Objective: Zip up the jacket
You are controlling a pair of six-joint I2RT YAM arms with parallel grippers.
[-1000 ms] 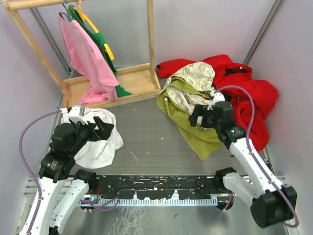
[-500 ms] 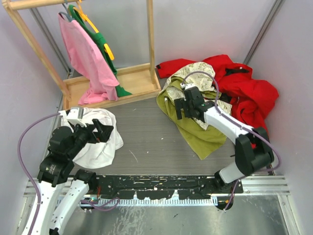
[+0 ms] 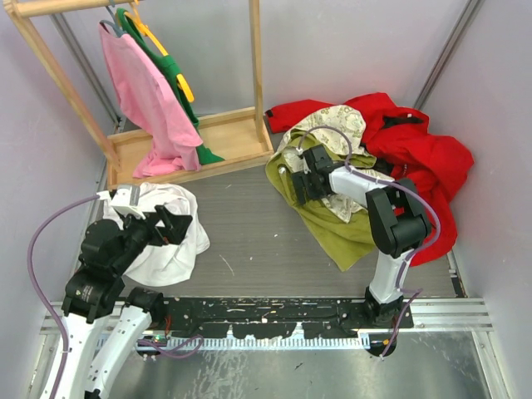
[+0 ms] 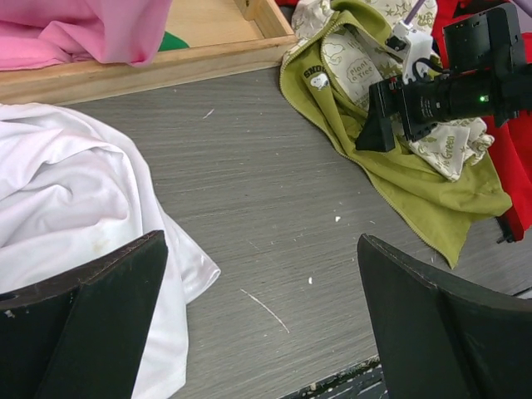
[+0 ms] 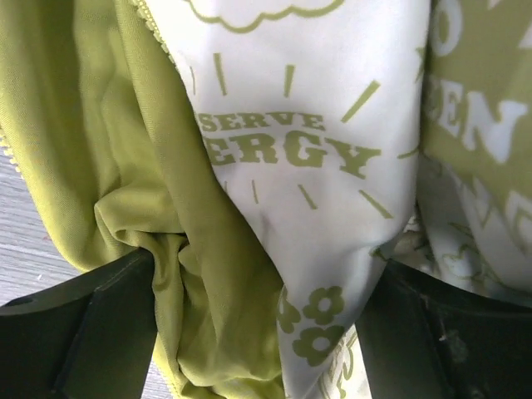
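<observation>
L gripper (image 3: 172, 223): jaws wide, empty, over white garment (image 3: 170, 253), near left. Jacket (image 3: 332, 229): crumpled heap far right, partly on red jacket (image 3: 416, 158); light, limp, prob. slippery, so grip at zip edge (image 5: 156, 32). R gripper (image 3: 301, 187): jaws wide, straddling its cloth, no pinch seen.

Two arms (image 3: 104, 258) (image 3: 391, 220), one green jacket (image 3: 332, 231), one red jacket (image 3: 426, 158), one white cloth (image 3: 176, 243), one pink top (image 3: 154, 108), one wooden rack (image 3: 229, 137).

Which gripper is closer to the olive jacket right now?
Right. The right gripper is open, right down on the jacket, at its olive and cream folds. The left gripper hangs open over the white garment, across bare table from it.
</observation>
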